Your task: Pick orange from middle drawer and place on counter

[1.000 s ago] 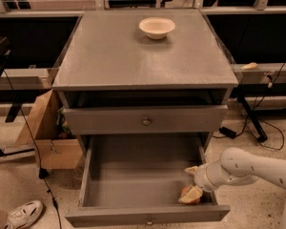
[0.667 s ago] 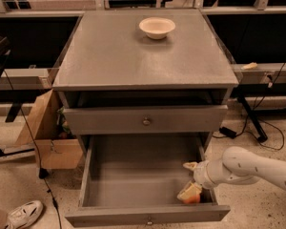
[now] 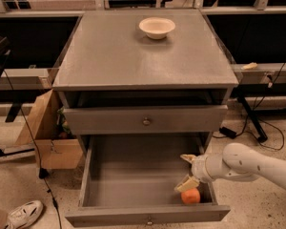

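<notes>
The middle drawer (image 3: 133, 178) is pulled fully open at the bottom of the grey cabinet. The orange (image 3: 191, 196) lies in its front right corner, against the front wall. My gripper (image 3: 187, 171) reaches in from the right on a white arm and sits inside the drawer, just above and behind the orange. Its cream fingers (image 3: 187, 184) are spread apart, and the lower one touches or nearly touches the top of the orange. Nothing is between the fingers. The counter (image 3: 133, 61) is the flat grey top of the cabinet.
A cream bowl (image 3: 157, 27) stands at the back of the counter. The upper knobbed drawer (image 3: 145, 120) is closed. A cardboard box (image 3: 43, 132) and a shoe (image 3: 25, 214) are on the floor to the left. Cables and a stand foot (image 3: 250, 123) are to the right.
My gripper has moved a little up and back inside the drawer. The orange, hidden behind the fingers before, now shows below the lower finger.
</notes>
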